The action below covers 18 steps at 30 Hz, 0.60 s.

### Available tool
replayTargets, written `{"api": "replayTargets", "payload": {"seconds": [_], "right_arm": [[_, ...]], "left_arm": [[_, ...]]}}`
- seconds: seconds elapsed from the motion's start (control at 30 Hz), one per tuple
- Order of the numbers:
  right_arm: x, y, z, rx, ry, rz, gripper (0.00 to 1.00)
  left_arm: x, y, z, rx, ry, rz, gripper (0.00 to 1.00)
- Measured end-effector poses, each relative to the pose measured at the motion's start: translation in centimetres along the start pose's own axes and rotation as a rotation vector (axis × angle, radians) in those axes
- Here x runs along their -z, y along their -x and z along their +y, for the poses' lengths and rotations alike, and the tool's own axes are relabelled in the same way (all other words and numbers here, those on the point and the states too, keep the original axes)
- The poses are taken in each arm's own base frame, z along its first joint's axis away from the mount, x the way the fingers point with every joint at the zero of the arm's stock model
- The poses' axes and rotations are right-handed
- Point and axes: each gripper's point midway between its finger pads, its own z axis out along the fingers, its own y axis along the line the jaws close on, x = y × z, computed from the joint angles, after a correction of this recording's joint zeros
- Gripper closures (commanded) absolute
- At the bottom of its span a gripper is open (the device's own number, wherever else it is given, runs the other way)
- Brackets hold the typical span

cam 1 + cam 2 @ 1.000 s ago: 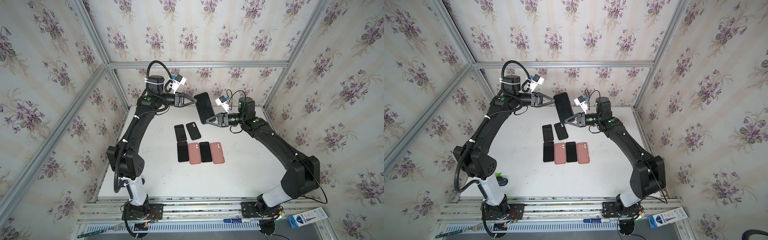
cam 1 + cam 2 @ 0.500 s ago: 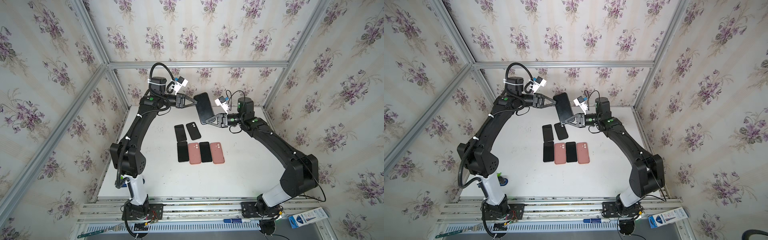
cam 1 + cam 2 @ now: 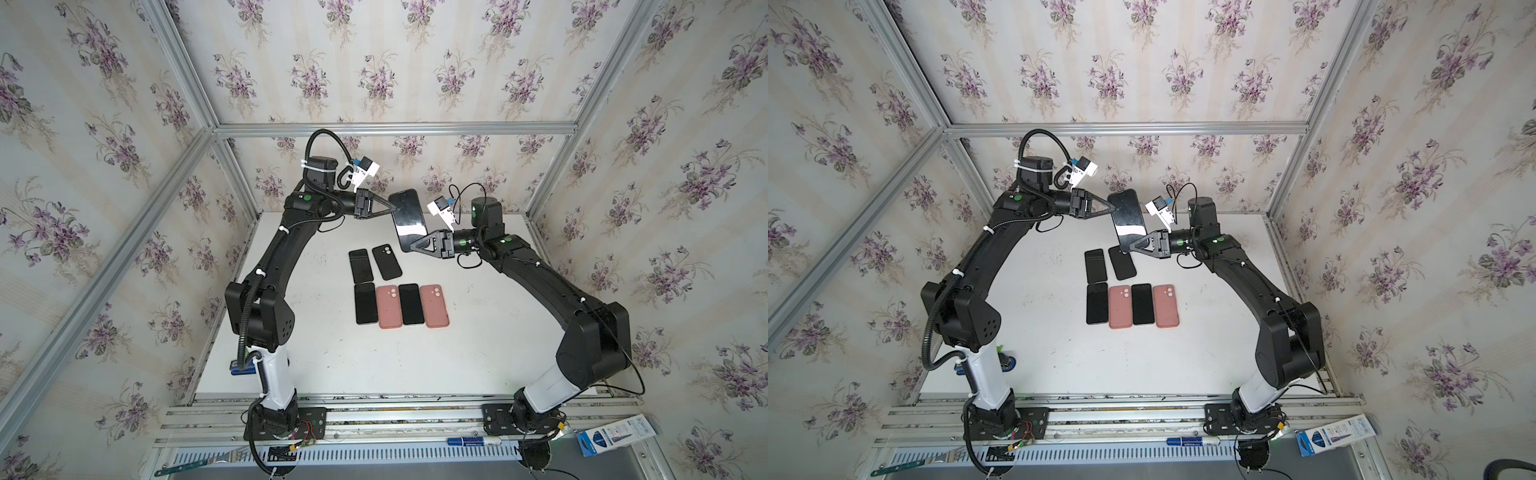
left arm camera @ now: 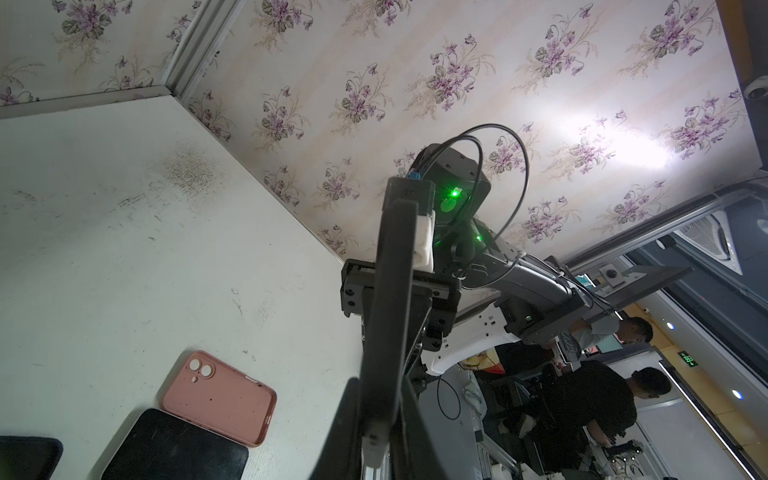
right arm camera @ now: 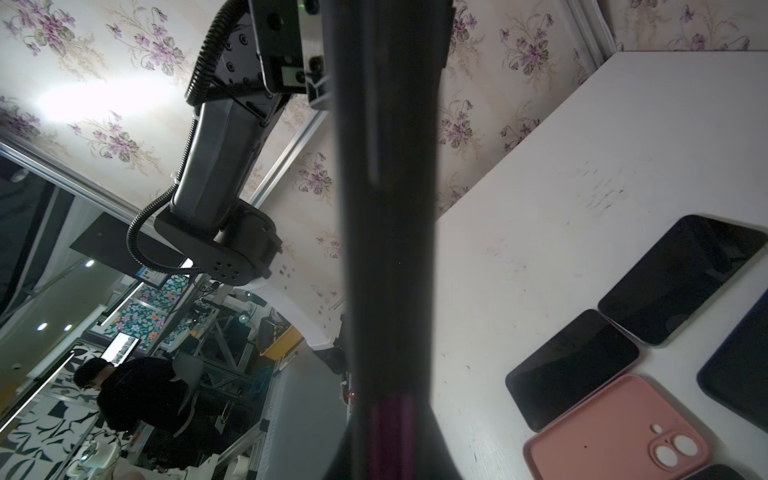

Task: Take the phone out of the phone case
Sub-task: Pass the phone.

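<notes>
The phone, dark-screened and in a dark phone case, hangs tilted in the air above the back of the table. My left gripper is shut on its upper left edge. My right gripper is shut on its lower corner. In the left wrist view the phone shows edge-on, running away from the left gripper. The right wrist view shows the phone the same way, clamped in the right gripper. I cannot tell phone from case along the edges.
On the white table lie a black phone and a black case. Nearer the front is a row: black phone, pink case, black phone, pink case. Aluminium posts frame the walls.
My left gripper, open beside the phone a second ago, has moved in slightly and closed on its upper edge. The right gripper has kept its hold but sunk slightly with the phone.
</notes>
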Motion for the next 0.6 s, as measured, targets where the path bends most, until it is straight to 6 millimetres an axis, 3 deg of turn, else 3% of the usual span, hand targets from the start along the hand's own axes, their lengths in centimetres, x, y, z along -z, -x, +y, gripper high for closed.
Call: {"api": "replayTargets", "payload": {"seconds": [0.07,0.1,0.17,0.27,0.37,0.47,0.6], "right_arm": [[0.0,0.0,-0.1,0.006,0.0,0.005,0.97],[0.0,-0.1,-0.1,0.006,0.0,0.007,0.88],[0.0,-0.2,-0.3,0.002,-0.005,0.008,0.53],[0.3,-0.2,-1.8,-0.025,-0.095,-0.026,0.25],[1.7,-0.5,-3.4,-0.076,-0.228,-0.11,0.04],[3.8,0.6,-3.6,-0.043,-0.36,-0.259,0.0],[6.4,3.6,-1.7,0.032,-0.456,-0.453,0.0]], "left_arm": [[0.0,0.0,0.0,0.002,0.0,0.0,1.0],[0.0,0.0,0.0,0.001,0.0,0.0,1.0],[0.0,0.0,0.2,0.007,0.008,-0.001,1.0],[0.3,0.6,0.3,0.018,0.071,-0.03,1.0],[1.6,2.3,-0.2,0.013,0.153,-0.097,1.0],[3.0,4.6,-0.8,0.019,0.233,-0.187,1.0],[4.4,7.2,-1.6,0.055,0.315,-0.321,1.0]]}}
